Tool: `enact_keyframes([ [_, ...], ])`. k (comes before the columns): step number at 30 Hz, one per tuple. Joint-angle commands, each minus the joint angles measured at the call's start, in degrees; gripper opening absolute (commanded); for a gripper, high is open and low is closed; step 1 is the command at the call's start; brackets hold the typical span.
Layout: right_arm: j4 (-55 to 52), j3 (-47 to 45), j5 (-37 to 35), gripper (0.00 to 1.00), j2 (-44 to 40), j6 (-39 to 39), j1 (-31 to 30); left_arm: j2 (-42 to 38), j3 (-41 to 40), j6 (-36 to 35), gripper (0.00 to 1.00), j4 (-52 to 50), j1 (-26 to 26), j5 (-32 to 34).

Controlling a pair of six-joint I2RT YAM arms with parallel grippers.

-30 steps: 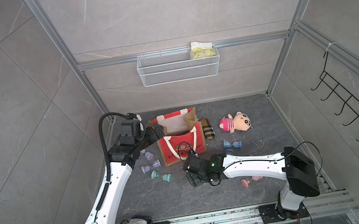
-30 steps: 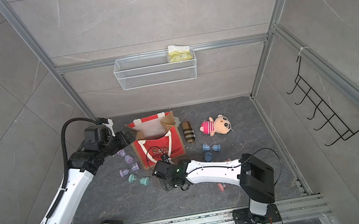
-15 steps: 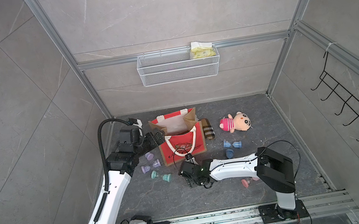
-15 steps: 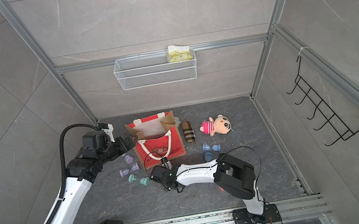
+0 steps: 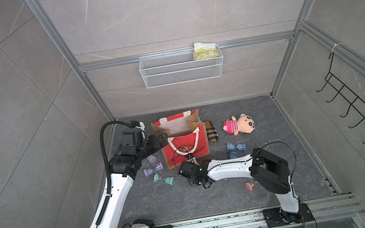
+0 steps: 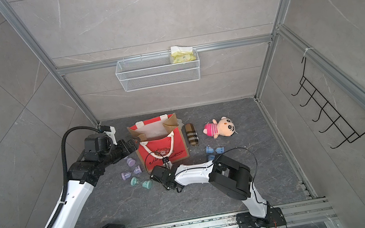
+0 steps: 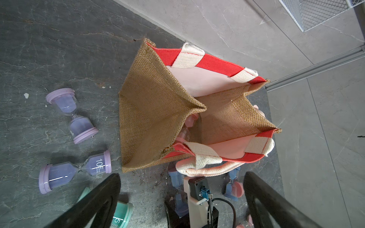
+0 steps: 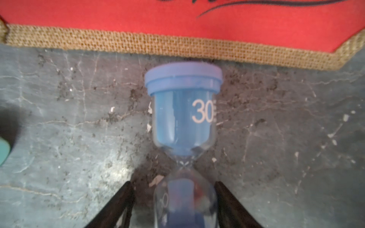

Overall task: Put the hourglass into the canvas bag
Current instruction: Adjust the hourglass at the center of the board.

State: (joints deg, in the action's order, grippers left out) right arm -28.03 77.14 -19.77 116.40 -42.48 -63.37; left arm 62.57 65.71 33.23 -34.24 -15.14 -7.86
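Blue hourglass (image 8: 183, 118) reads 30, purple hourglass (image 7: 75, 171) 10, teal hourglass (image 7: 122, 215) seemingly 5

A white wire basket (image 5: 170, 78) is mounted on the rear wall, hung from a horizontal aluminium bar. A yellow packet (image 5: 206, 53) with a white top stands in the basket end nearer the side wall that carries a black wire hook rack (image 5: 360, 100). On the dark grey stone-pattern floor (image 5: 166, 204), a small brown plaid cylinder (image 5: 211, 131) lies on its side. A plush doll (image 5: 240, 124) in a pink striped top lies apart from the cylinder, toward the hook-rack side. A metal rail (image 5: 218, 223) runs along the front floor edge.
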Motion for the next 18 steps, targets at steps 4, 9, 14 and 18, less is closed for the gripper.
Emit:
enact_keyframes([
  [4, -1.3, -0.4, -0.8, 0.59, 2.4, 0.3, 0.7, 0.5, 1.6, 0.5, 1.00, 1.7, 0.1, -1.2],
  [9, -1.3, -2.6, -0.9, 0.55, 1.0, -0.1, 0.7, 0.6, 1.6, 0.5, 1.00, 1.6, 0.1, -0.9],
  [14, -1.6, -3.2, -1.2, 0.45, 0.2, 0.0, 0.7, 1.1, 1.9, 0.4, 1.00, 1.9, 0.1, -1.1],
  [18, -1.9, -2.4, -0.8, 0.40, -0.1, 0.3, 0.7, 1.2, 1.9, 0.5, 1.00, 2.0, 0.1, -1.3],
])
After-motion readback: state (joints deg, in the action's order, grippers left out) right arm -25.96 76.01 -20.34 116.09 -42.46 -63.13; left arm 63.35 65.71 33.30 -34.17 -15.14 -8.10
